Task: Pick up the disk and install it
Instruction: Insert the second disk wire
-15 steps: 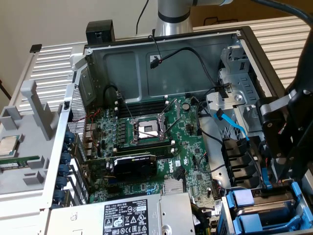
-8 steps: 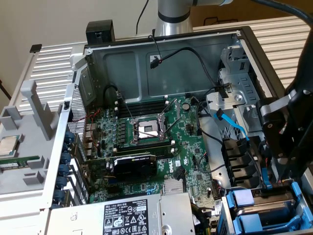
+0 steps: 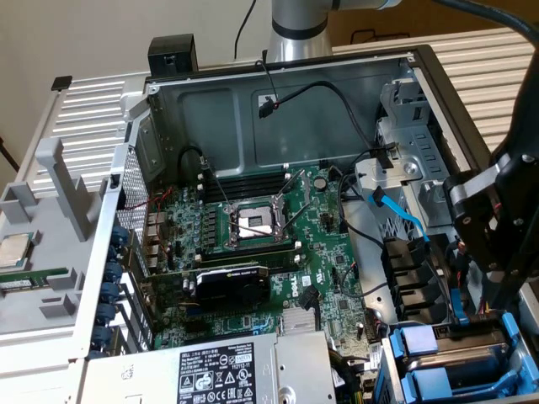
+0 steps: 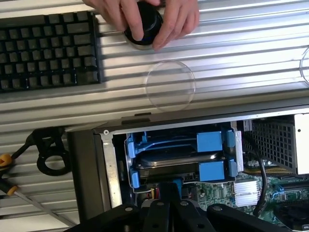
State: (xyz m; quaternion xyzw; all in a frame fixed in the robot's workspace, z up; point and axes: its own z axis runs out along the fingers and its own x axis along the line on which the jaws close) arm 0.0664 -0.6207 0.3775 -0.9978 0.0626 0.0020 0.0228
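Claw (image 4: 169, 205) pressed together at blue carrier edge of disk (image 4: 176, 160) in drive bay; grip on it unclear; hand (image 4: 145, 19) on black cylinder (image 4: 144, 26) over desk (image 4: 241, 53).

Silver arm (image 3: 296, 25), black claw (image 3: 497, 227)

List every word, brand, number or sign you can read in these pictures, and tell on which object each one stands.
"DELL": on the white label of the grey power-supply box, exterior view.
Other print and certification symbols on that label: too small to read.
Motherboard markings: too small to read.
Keyboard key legends, wrist view: not legible.
Disk in its blue carrier: no readable text.
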